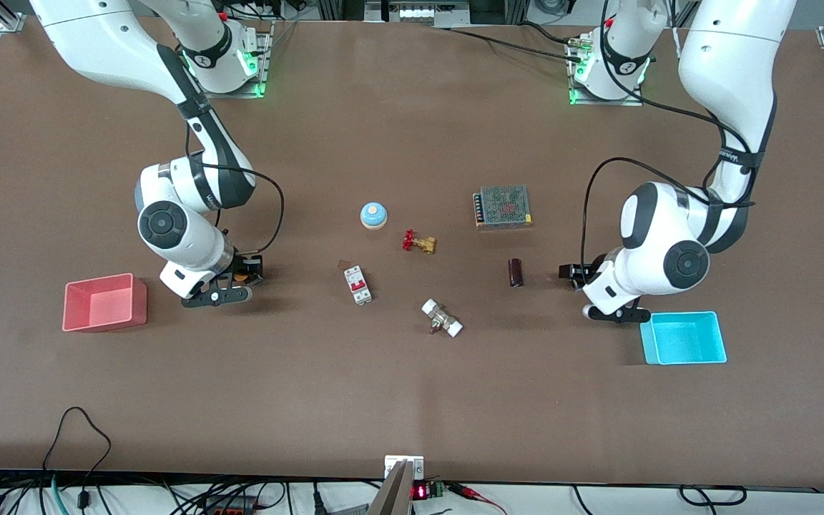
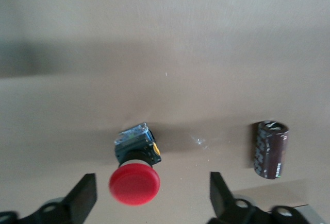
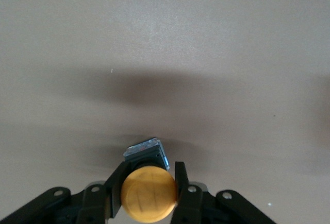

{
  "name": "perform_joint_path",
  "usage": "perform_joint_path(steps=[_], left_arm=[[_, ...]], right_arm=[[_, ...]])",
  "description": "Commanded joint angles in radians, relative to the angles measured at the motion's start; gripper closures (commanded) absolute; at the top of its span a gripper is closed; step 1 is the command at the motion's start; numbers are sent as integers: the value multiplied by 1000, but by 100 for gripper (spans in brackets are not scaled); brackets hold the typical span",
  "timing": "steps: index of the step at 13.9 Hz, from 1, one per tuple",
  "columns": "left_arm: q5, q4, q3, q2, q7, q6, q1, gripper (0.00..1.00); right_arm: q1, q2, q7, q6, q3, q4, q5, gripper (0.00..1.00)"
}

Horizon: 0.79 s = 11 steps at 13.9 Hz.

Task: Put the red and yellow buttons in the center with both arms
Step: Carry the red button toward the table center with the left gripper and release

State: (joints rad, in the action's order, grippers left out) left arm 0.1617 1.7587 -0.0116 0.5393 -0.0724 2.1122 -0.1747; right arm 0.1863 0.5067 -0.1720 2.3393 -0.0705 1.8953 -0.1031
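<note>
- Right end effector (image 3: 149, 193) low over the tabletop (image 1: 412, 400), beside the pink bin (image 1: 104, 302) at the right arm's end. Fingers clenched on the yellow button (image 3: 148, 193), pinching the cap from both sides; the black body juts out ahead of the fingers. A side pinch on the cap looks meant to keep the button steady for carrying.
- Left end effector (image 2: 149, 198) down near the cyan bin (image 1: 684, 337), fingers spread wide, grasping nothing. The red button (image 2: 134, 184) lies on its side on the tabletop between them, touching neither finger.
- The spread stance suggests the red button has just been let go.
- A dark cylinder (image 2: 269, 149) lies on its side just beside the left end effector's path; judged a snag risk.
- Neither button is in the center yet; the blue dome button (image 1: 373, 214) and brass valve (image 1: 419, 242) sit there.
</note>
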Motion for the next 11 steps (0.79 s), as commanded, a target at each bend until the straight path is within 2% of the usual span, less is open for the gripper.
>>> perform_joint_path(steps=[1, 5, 7, 10, 11], left_arm=[[7, 2, 34, -90, 11, -15, 24, 0], [6, -7, 77, -191, 13, -15, 78, 0], [-29, -48, 111, -231, 64, -52, 92, 0], [-111, -149, 93, -248, 78, -179, 153, 0], [-113, -165, 41, -262, 77, -201, 203, 0]], right_arm=[[25, 4, -20, 12, 23, 4, -9, 68], [32, 12, -20, 15, 28, 4, -9, 66], [33, 13, -21, 24, 31, 4, -9, 63], [35, 19, -21, 28, 34, 4, -9, 50], [36, 21, -21, 28, 35, 4, -9, 46]])
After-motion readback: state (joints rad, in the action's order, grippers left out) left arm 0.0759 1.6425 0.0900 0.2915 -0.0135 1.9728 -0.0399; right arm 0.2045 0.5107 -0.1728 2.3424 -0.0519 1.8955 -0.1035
